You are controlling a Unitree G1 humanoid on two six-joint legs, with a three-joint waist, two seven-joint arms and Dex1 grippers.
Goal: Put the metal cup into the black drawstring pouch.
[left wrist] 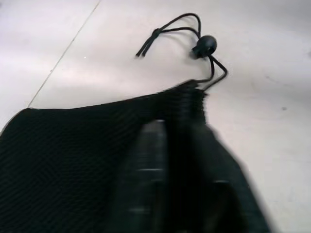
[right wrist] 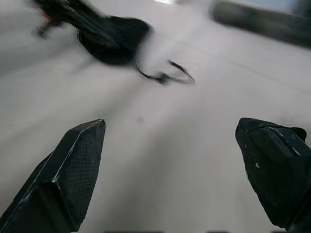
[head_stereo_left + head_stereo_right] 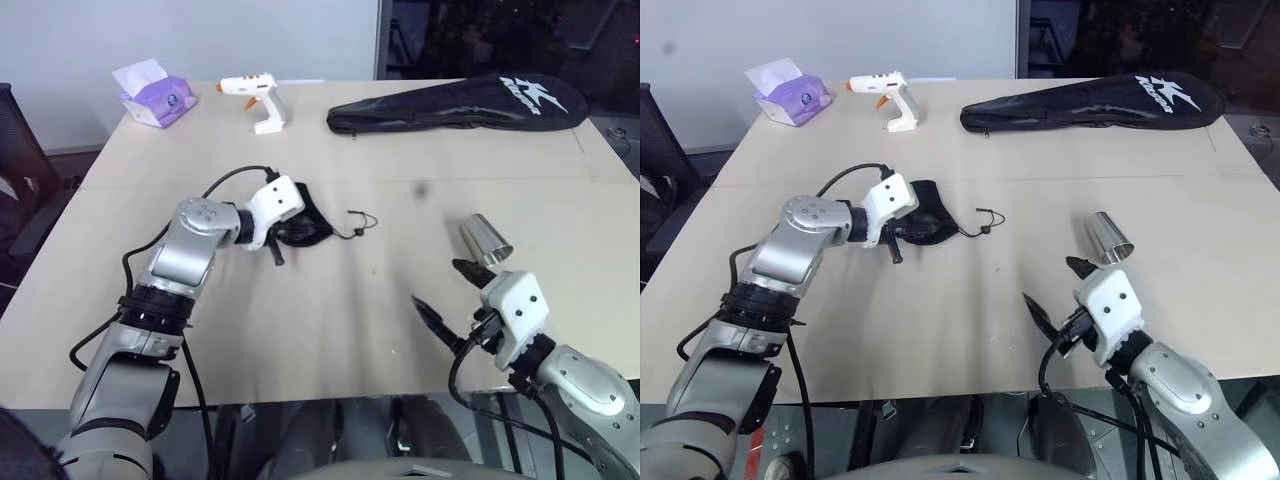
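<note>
Just beyond the right gripper (image 3: 447, 290), whose jaws are spread wide, the metal cup (image 3: 485, 241) is seen lying on its side. From the left wrist, the left gripper (image 1: 177, 145) is seen clamped on the black drawstring pouch (image 1: 73, 155).

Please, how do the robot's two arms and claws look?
Both arms are silver-grey metal with black joints and loose black cables. Each wrist carries a white block. The left claw and right claw each have two black fingers, pointed at the tips and textured inside.
</note>
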